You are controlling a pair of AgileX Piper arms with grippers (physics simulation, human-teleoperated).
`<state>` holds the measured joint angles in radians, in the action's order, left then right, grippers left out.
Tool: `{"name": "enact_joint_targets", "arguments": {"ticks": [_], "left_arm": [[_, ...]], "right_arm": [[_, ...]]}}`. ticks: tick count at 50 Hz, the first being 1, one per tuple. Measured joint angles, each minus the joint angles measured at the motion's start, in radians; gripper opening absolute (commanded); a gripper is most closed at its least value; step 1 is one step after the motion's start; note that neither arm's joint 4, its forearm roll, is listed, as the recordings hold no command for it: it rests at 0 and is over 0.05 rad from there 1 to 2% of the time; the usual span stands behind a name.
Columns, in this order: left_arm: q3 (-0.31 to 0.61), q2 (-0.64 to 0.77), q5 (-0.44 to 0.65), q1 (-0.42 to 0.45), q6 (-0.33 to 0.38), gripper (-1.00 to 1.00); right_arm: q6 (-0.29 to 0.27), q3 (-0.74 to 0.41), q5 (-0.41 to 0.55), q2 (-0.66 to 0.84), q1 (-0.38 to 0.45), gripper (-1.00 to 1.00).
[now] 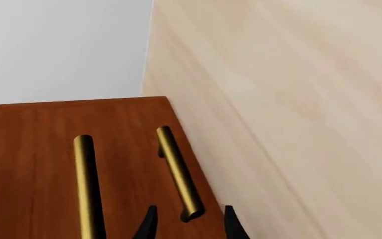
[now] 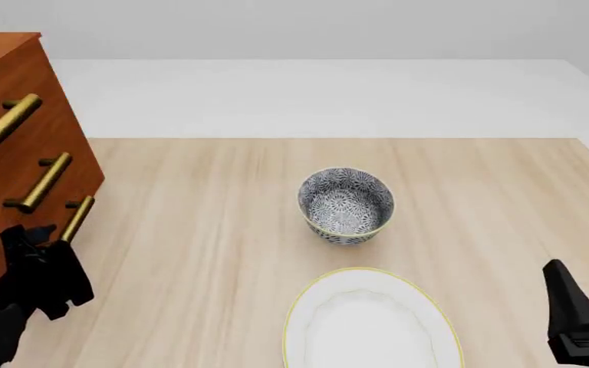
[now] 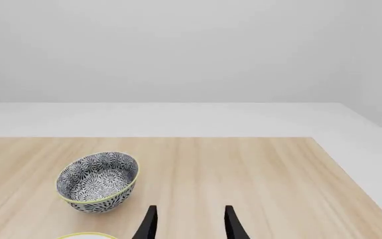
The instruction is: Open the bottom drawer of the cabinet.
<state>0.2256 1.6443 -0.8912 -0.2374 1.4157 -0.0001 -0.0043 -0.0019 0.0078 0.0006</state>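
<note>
I am lining up the left gripper (image 1: 187,224) on the bottom drawer's handle (image 1: 179,172). To do this well I want the bar centred between the fingers and seated deep before I close, then a straight pull out from the cabinet (image 2: 8,138) face, no twist.

In the left wrist view the fingers (image 1: 147,225) stand apart at the lower edge, and the near end of the handle sits between them, not yet clamped as far as I can judge. In the front view the cabinet fills the left edge, with the drawer (image 2: 28,253) lowest on it and apparently closed.

The right gripper (image 3: 187,224) hangs with its fingers apart at the lower right.
</note>
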Motion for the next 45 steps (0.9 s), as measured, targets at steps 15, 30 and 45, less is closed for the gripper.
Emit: {"name": "enact_joint_targets", "arguments": {"ticks": [15,30,45], "left_arm": [[0.001,0.036,-0.025,-0.018,0.006,1.0],[0.007,0.073,-0.046,-0.035,0.008,1.0],[0.017,0.103,-0.059,-0.053,0.017,1.0]], "right_arm": [[0.0,0.0,0.0,0.0,0.0,1.0],[0.0,0.0,0.0,0.0,0.0,1.0],[0.0,0.0,0.0,0.0,0.0,1.0]]}}
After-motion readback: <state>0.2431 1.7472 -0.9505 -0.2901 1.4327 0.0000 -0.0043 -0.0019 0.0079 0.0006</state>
